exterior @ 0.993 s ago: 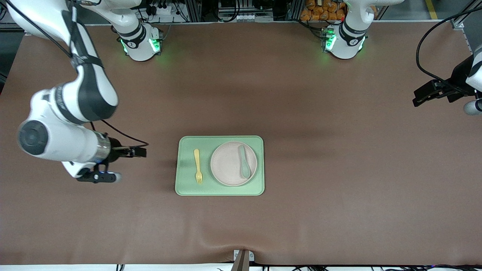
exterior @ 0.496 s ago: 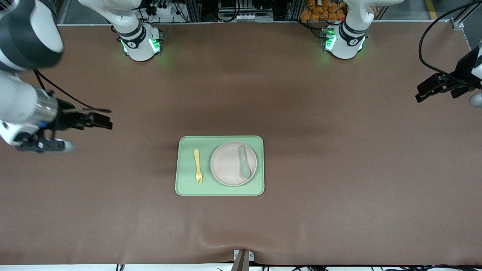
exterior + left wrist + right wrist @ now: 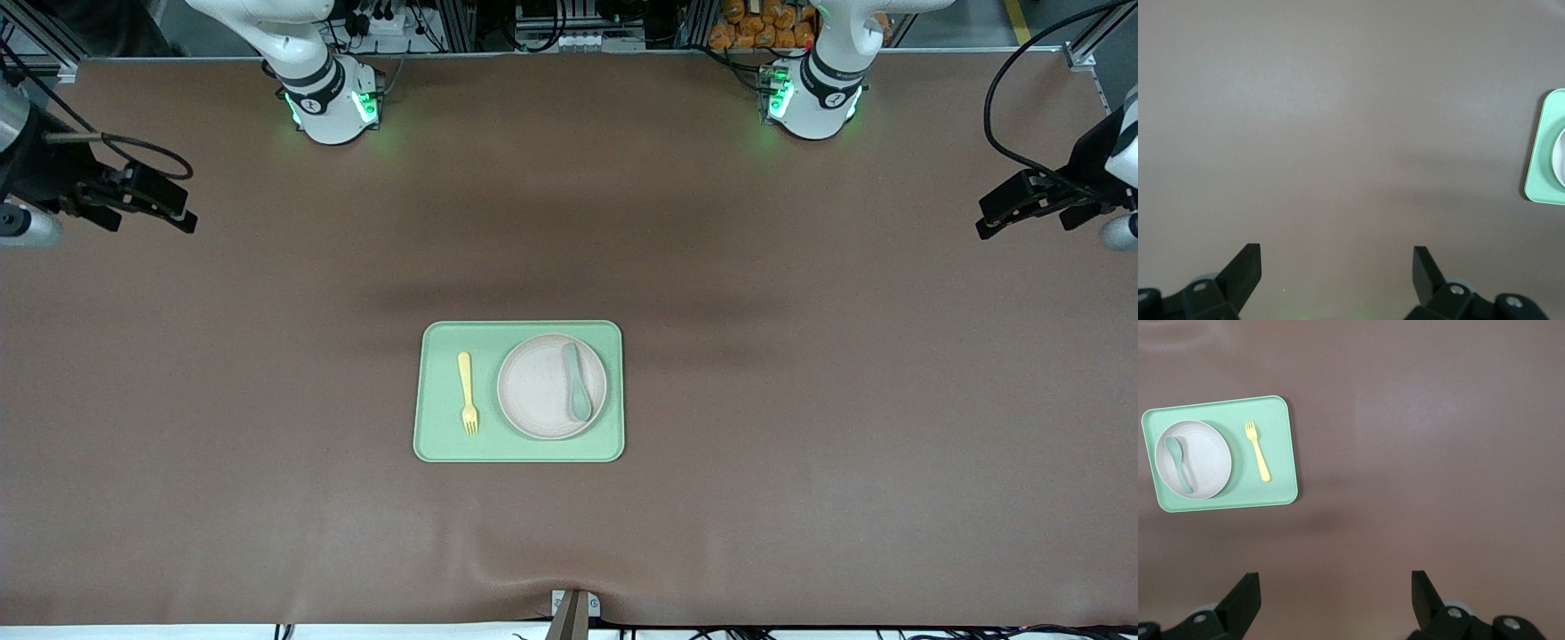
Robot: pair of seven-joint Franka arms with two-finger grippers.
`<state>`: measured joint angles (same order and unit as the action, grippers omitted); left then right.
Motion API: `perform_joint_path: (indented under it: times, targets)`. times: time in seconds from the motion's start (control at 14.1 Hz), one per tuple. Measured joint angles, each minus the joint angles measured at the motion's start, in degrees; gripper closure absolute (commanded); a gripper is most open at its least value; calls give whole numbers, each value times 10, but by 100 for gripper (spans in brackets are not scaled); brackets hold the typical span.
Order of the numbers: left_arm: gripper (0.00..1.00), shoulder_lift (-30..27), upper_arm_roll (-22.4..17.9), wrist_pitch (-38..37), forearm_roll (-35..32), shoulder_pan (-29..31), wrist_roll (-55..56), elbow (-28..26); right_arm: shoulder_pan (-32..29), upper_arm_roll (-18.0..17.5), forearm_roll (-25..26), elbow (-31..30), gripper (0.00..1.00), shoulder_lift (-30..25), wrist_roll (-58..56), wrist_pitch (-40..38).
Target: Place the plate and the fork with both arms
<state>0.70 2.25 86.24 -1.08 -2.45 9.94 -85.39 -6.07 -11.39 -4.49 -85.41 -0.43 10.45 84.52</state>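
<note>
Two grippers, jaws spread wide, empty: left gripper (image 3: 1022, 206) and right gripper (image 3: 133, 200) over bare tabletop (image 3: 800, 400) ends. Plate (image 3: 542, 391) with spoon (image 3: 578, 382) and fork (image 3: 467, 393) lie on tray (image 3: 520, 449), mid-tabletop.

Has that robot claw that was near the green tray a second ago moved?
Yes. The right gripper has pulled away from the tray, toward its own end of the table and its base.

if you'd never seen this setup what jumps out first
The green tray in the middle of the brown table: it holds the plate with a teal spoon on it, and the fork beside the plate toward the right arm's end. Next, both arms wait wide apart, the right gripper and left gripper open over bare table at their own ends.
</note>
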Motion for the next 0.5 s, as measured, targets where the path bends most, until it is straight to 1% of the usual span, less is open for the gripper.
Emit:
perform_joint_path:
  times: [0.21, 0.28, 0.5]
  targets:
    - [0, 0, 9, -1, 0, 0, 0, 0, 26, 32, 0, -64, 0, -39, 0, 27]
    - [0, 0, 10, -2, 0, 0, 0, 0, 30, 39, 0, -72, 0, -44, 0, 27]
    - [0, 0, 11, -2, 0, 0, -3, 0, 31, 44, 3, -69, 0, -46, -3, 32]
